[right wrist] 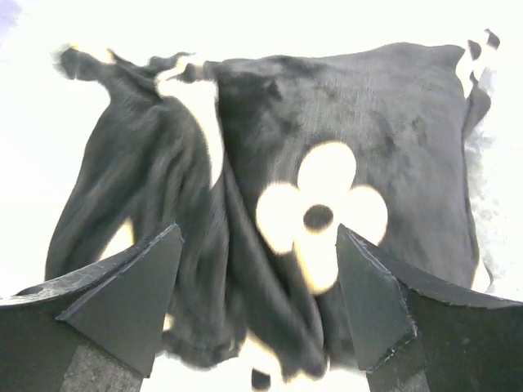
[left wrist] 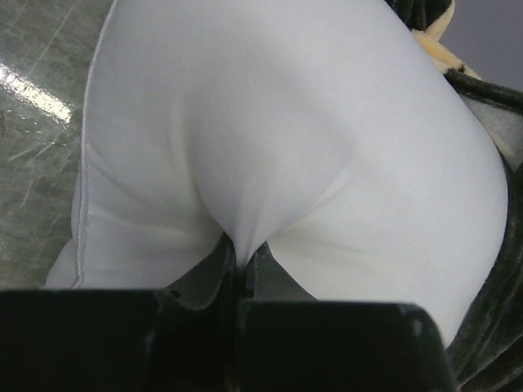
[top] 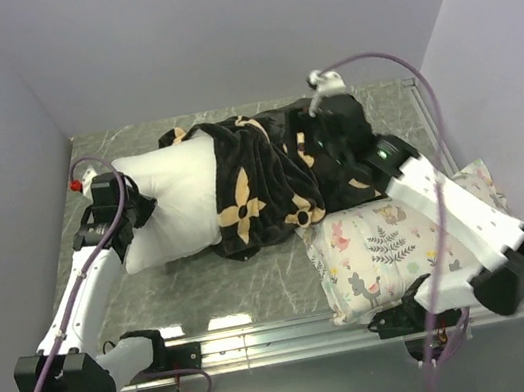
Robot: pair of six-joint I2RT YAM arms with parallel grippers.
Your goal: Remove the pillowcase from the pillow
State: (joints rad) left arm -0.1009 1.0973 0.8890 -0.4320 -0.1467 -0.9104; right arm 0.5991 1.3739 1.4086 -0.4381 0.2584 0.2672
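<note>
Black plush pillowcase [top: 259, 181] sits half off the white pillow [top: 173, 207], my left gripper [left wrist: 239, 255] pinching pillow fabric, my right gripper [right wrist: 257, 237] spread wide over the pillowcase.

The pillow [top: 171, 207] is plain white, plump and rectangular. It lies flat, to the left of the floral pillow [top: 383, 246] and farther back. Its left half is bare, and at that end the cloth is drawn into a tight pinched crease. The pillowcase [top: 269, 179] is black plush with tan four-petal flowers. It covers only the pillow's right part, bunched in deep folds, with its open edge rumpled across the pillow's middle. Its near edge reaches the floral pillow's far left corner.
</note>
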